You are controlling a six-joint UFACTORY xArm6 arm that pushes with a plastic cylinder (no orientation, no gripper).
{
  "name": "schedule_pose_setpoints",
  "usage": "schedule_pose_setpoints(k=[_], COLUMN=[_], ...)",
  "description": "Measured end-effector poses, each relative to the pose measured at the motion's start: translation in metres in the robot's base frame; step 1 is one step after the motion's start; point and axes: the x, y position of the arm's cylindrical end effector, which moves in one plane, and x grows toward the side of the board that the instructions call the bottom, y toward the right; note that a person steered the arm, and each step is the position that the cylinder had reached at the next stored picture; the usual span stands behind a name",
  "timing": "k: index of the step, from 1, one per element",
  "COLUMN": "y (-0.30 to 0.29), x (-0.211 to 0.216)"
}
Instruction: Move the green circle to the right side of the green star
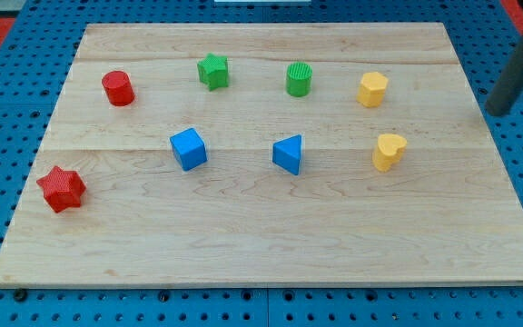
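The green circle (299, 79) stands upright near the top middle of the wooden board (271, 236). The green star (212, 70) lies to its left, about a hand's width away, on the same row. My dark rod comes in from the view's top right, and my tip (498, 111) sits at the board's right edge, far to the right of the green circle and touching no block.
A red cylinder (117, 88) is at top left, a red star (61, 189) at the left edge. A blue cube (188, 148) and blue triangular block (289, 153) sit mid-board. A yellow hexagon (372, 89) and yellow heart (389, 151) are at right.
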Motion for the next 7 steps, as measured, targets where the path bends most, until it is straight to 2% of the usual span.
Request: schedule_pose_setpoints(k=[1, 3, 4, 6, 7], y=[-0.038, -0.134, -0.195, -0.218, -0.26], x=[0.014, -0.018, -0.007, -0.065, -0.081])
